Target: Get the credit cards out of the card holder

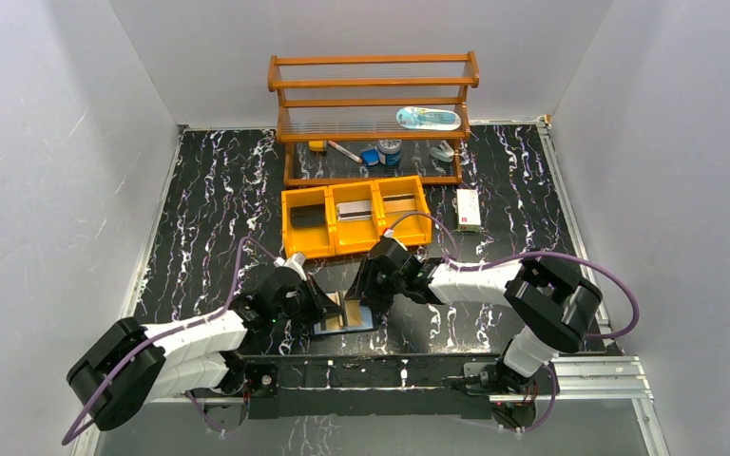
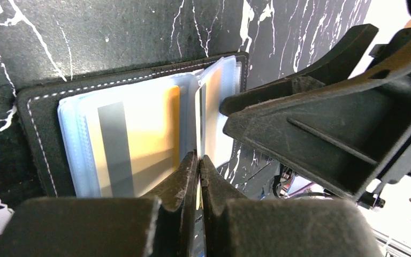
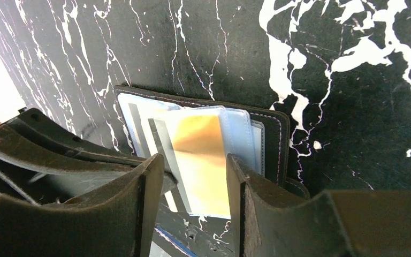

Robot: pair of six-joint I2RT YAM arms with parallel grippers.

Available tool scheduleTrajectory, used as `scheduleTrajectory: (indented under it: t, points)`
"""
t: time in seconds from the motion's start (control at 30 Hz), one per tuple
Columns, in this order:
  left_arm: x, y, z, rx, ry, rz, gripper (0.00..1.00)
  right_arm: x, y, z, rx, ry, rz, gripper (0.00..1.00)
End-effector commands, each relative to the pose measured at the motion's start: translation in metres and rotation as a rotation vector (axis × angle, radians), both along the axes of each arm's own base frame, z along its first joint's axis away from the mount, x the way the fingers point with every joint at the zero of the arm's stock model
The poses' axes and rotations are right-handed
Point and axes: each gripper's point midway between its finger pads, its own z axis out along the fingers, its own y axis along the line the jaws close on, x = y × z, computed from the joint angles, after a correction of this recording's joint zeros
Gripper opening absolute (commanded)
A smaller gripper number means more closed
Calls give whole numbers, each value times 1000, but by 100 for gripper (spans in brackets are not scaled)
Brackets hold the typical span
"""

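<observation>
From above, the card holder is mostly covered by the left hand and right hand. The credit cards cannot be counted; the pinched sleeve's contents are hidden.

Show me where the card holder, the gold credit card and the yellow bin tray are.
card holder (image 3: 278, 144), right wrist view, black stitched edge.
credit card (image 3: 198, 150), right wrist view, gold face.
yellow bin tray (image 1: 328, 249), top external view, front wall.

Grey walls — black marbled table
</observation>
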Motion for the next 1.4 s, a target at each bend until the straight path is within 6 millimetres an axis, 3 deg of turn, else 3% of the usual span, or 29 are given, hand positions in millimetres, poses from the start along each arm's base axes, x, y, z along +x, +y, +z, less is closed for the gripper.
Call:
scheduleTrajectory:
  t: [0.0, 0.4, 0.5, 0.73, 0.87, 0.93, 1.17, 1.37]
  points:
    - [5, 8, 7, 46, -42, 19, 0, -6, -24, -30, -126, 32, -23, 56]
    - [0, 17, 7, 70, -49, 17, 0, -3, -26, -23, -132, 10, -26, 56]
    - [1, 17, 10, 75, -58, 9, 0, 4, -23, -5, -119, -42, -4, 56]
    - [0, 8, 16, 57, -70, -42, 0, 14, -5, 59, 39, -193, 48, 57]
    - [2, 4, 20, 58, -75, -57, 0, 8, 12, 70, 128, -191, 96, 57]
    - [3, 4, 21, 58, -76, -57, 0, 5, 18, 63, 133, -168, 109, 57]
    - [1, 2, 20, 55, -68, -66, 2, -4, 13, 3, 31, -17, 82, 57]
    - [0, -5, 20, 25, -60, -90, 11, -12, 2, -19, -12, 35, 59, 53]
